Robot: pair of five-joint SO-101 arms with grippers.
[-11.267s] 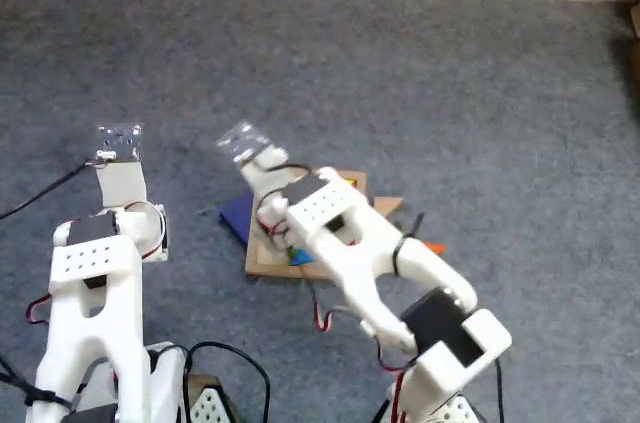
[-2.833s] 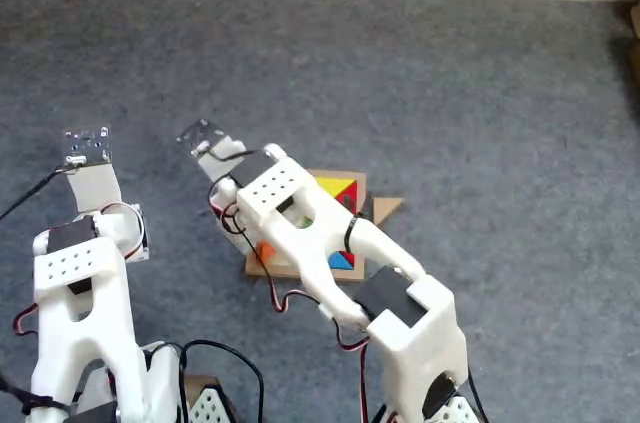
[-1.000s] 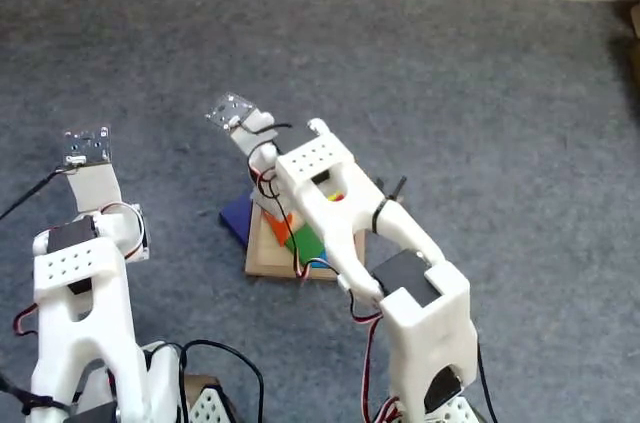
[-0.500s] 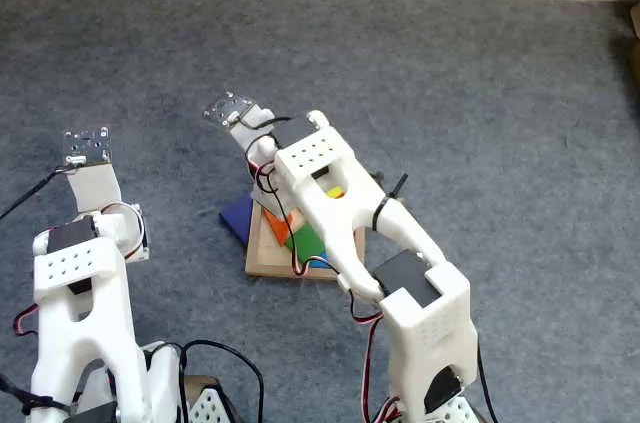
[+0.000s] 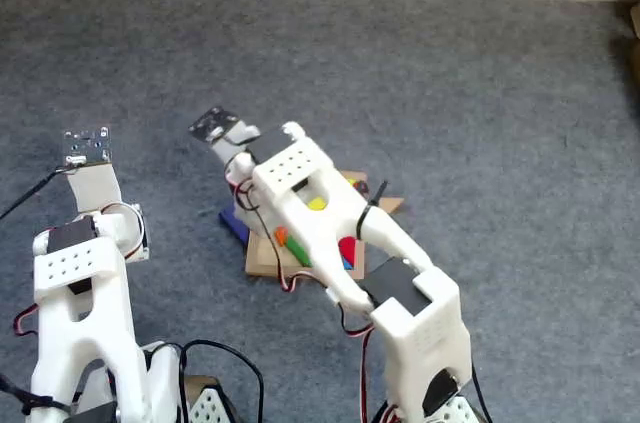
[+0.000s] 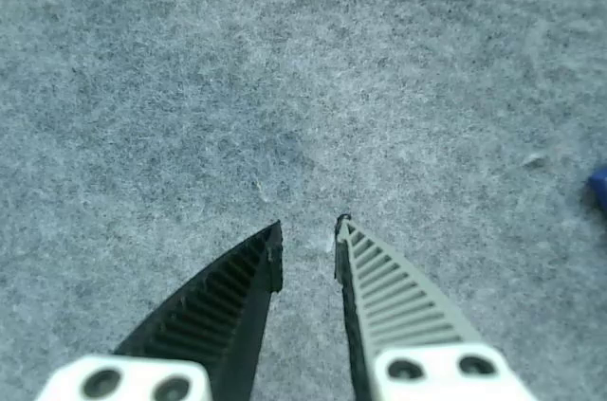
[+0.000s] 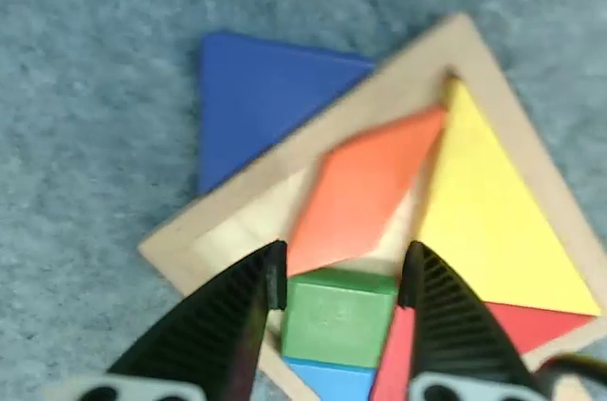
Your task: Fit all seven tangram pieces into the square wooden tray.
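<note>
Grey carpet: left gripper narrowly parted, empty. Right gripper parted, flanking green square in wooden tray. Tray also holds orange parallelogram, yellow triangle, red piece; blue triangle outside, left.

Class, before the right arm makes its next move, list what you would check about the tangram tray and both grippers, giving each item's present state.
1. Right gripper astride the green square: ok.
2. Green square lying flat in the tray: cannot tell.
3. All pieces inside the tray: not ok; the blue triangle lies on the carpet at the tray's rim.
4. Bare wood showing beside the orange parallelogram: ok.
5. Left gripper empty, away from the tray: ok.
</note>
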